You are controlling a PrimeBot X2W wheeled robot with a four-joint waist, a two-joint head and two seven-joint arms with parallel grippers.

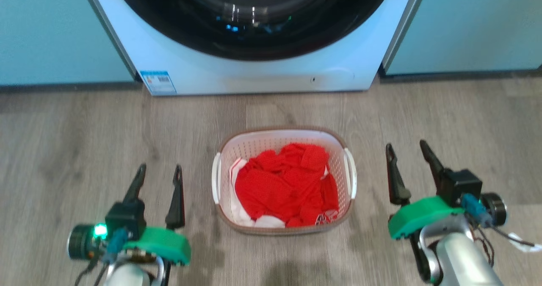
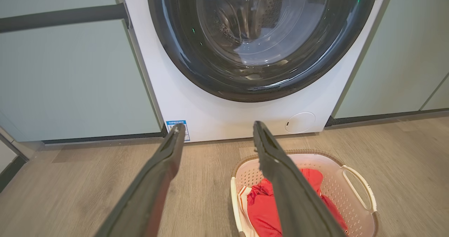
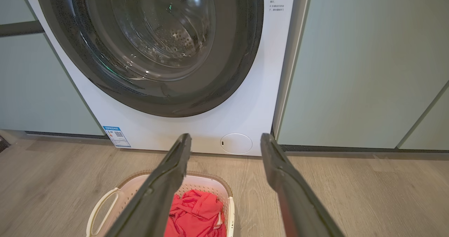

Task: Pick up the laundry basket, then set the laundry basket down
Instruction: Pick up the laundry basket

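Nearest the robot, the left gripper (image 1: 161, 166) and right gripper (image 1: 405, 144) are hanging over the floor (image 1: 63, 150), fingers spread wide and holding nothing. Between them the basket (image 1: 271, 142) is sitting on the floor, apart from both, with red clothes (image 1: 288, 184) heaped inside. Behind it the washer (image 1: 254, 74) is standing. The step in hand is likely the reach. Each gripper should be moving inward to its own handle (image 1: 216, 178), both closing together and lifting level, so the load is not tipping.
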